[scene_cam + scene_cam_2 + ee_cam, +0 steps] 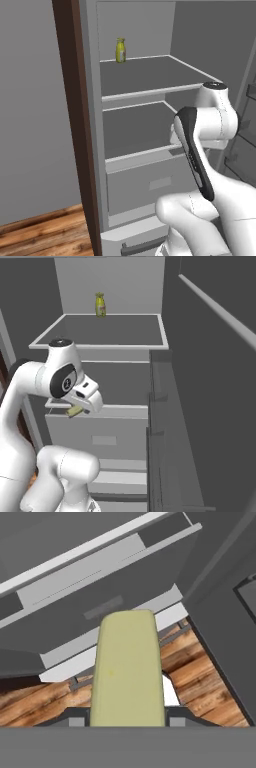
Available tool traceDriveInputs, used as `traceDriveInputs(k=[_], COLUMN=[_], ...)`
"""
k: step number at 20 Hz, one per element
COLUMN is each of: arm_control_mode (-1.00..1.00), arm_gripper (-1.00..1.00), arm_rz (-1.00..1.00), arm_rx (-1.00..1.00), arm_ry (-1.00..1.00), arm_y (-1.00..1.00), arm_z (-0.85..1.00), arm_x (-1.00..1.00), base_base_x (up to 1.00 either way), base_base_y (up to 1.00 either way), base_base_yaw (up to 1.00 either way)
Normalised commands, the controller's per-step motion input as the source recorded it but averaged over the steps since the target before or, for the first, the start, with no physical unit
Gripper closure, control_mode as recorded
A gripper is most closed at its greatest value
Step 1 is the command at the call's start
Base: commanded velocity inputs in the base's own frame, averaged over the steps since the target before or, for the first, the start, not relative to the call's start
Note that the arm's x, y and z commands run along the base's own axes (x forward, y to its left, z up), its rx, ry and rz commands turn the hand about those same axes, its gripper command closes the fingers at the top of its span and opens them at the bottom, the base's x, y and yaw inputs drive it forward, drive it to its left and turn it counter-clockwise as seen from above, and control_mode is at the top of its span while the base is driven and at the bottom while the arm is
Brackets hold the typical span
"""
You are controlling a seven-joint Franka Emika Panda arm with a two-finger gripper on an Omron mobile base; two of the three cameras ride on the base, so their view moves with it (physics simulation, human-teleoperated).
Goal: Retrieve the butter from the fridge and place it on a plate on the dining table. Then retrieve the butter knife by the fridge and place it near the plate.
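Observation:
The butter [127, 672], a pale-yellow stick, is clamped between my gripper's [127, 721] two fingers, and the gripper is shut on it. In the right base view the butter [75, 411] pokes out under the white hand, in front of the lower shelf of the fridge [110, 331]. The fridge [145, 75] stands open with light-grey shelves and a drawer below them. My hand points down and out of the fridge, toward the drawer front and the floor. The plate, the dining table and the butter knife are out of view.
A small yellow-green bottle [120, 50] stands at the back of the upper shelf [100, 305]. The open fridge door [200, 381] with its racks runs along the right. A dark-brown side panel [75, 125] borders the left. Wooden floor [45, 232] lies below.

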Motion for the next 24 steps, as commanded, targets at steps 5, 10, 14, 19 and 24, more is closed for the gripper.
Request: traceDriveInputs(k=[5,10,14,19,24], arm_control_mode=[1.00,1.00,1.00,1.00,1.00], arm_gripper=[1.00,1.00,1.00,1.00,1.00], arm_rz=[0.01,0.00,0.00,0.00,0.00], arm_rx=[0.00,0.00,0.00,0.00,0.00], arm_ry=[0.00,0.00,0.00,0.00,0.00], arm_y=[0.07,0.00,0.00,0.00,0.00], arm_z=[-0.08,0.00,0.00,0.00,0.00], arm_x=[-0.32,0.00,0.00,0.00,0.00], base_base_x=[-0.28,-0.70,-0.65,-0.66,-0.65], base_base_y=[0.07,0.29,0.59,0.70,0.51], base_base_yaw=[0.02,0.06,0.21,0.45,0.63])
